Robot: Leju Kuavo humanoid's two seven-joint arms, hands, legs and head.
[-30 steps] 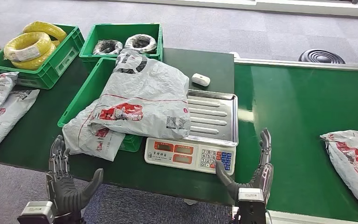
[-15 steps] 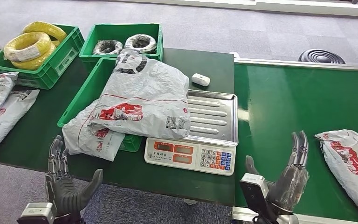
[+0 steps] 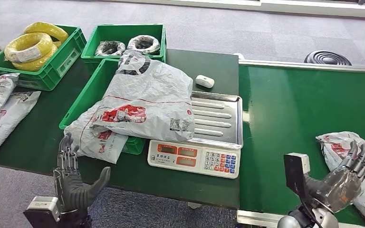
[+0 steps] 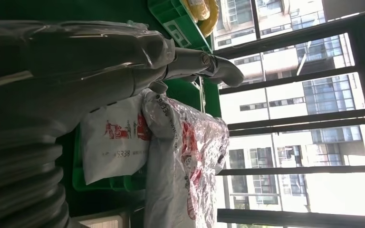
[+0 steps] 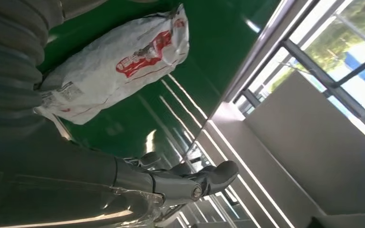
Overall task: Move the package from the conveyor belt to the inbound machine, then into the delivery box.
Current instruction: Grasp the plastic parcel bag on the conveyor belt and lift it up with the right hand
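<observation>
Landmark: the scale point(image 3: 204, 137), a steel tray over a keypad, which I take for the inbound machine.
Package: a grey mailer with red print point(image 3: 356, 161) lies flat on the green conveyor belt point(image 3: 304, 109), well to the right of the scale and close to the belt's near edge.
Right hand: the right hand point(image 3: 340, 183) hovers at the package's near left end, right of the scale, fingers spread wide and holding nothing; whether the fingertips touch the film I cannot tell.
Left hand: the left hand point(image 3: 73, 183) hangs low to the left of the scale, in front of the table edge, fingers apart, empty.
Delivery box: a green crate point(image 3: 83, 102) just left of the scale, with two filled mailers point(image 3: 142, 102) heaped on it; the top one laps onto the scale's tray.
Step in hand: reaching to grasp the belt package, as I judge it.
Doing it well: slide the fingers under the near edge and gather a fold of the slack film, since a flat pinch would likely slip; lift clear of the belt before swinging toward the scale, and set down on the bare right part of the tray.
</observation>
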